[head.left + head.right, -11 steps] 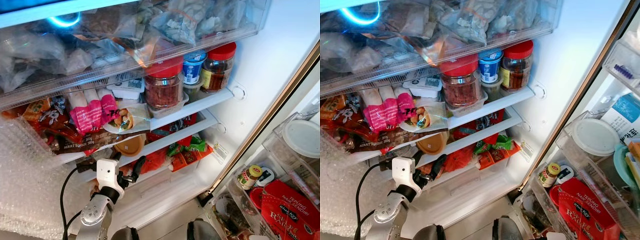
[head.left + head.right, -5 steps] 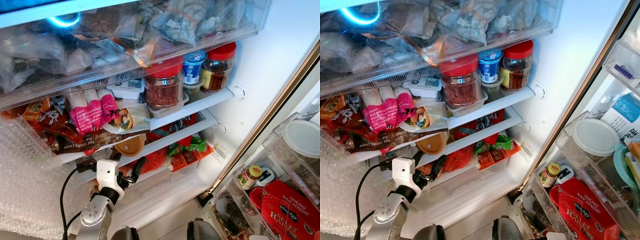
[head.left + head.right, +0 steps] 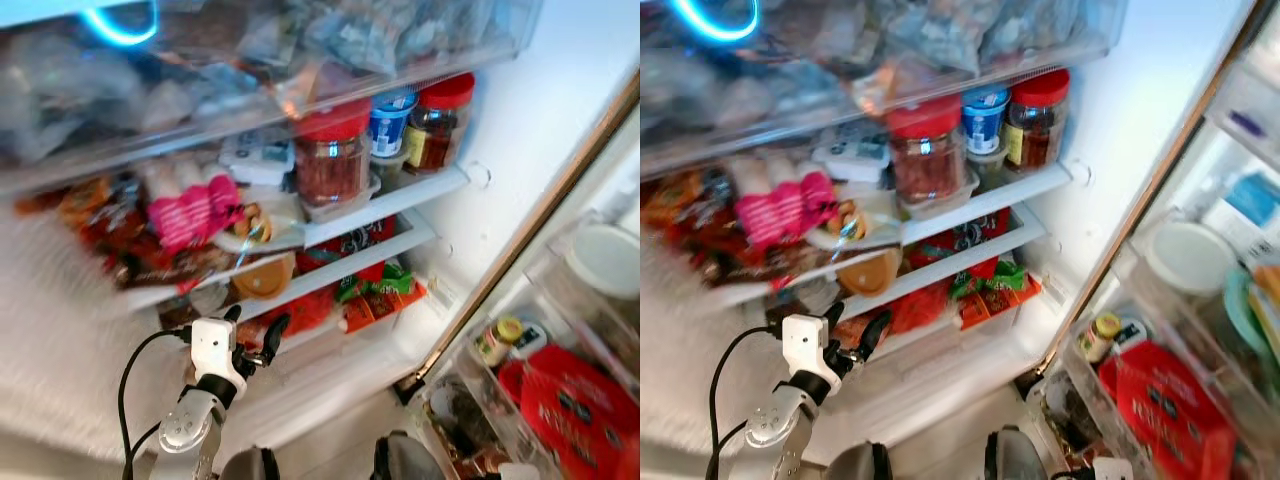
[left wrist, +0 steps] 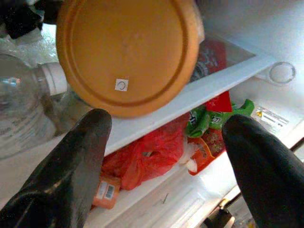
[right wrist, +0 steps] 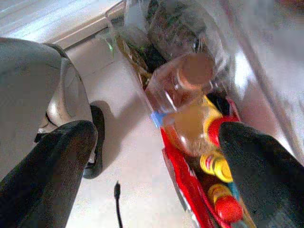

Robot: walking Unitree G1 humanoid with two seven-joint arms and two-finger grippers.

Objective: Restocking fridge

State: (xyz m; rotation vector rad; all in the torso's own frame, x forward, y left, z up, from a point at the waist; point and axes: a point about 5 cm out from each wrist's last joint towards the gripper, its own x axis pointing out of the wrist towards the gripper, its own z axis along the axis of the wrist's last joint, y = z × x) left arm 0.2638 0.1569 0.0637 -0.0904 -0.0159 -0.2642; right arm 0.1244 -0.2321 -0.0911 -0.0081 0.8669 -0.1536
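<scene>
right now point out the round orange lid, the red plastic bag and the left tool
round orange lid (image 4: 124,52), left wrist view, centre of its face
red plastic bag (image 4: 142,156), left wrist view, crumpled middle
left tool (image 4: 166,156), left wrist view, midway between fingertips

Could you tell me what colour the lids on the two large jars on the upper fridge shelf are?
Both jar lids are red, clearest in the right eye view.

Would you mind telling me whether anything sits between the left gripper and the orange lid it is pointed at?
Nothing visible does. The left gripper is open in front of the lower shelves, and in its wrist view the orange lid lies straight ahead between the fingers, resting on the white shelf edge, with a clear bottle beside it.
</scene>
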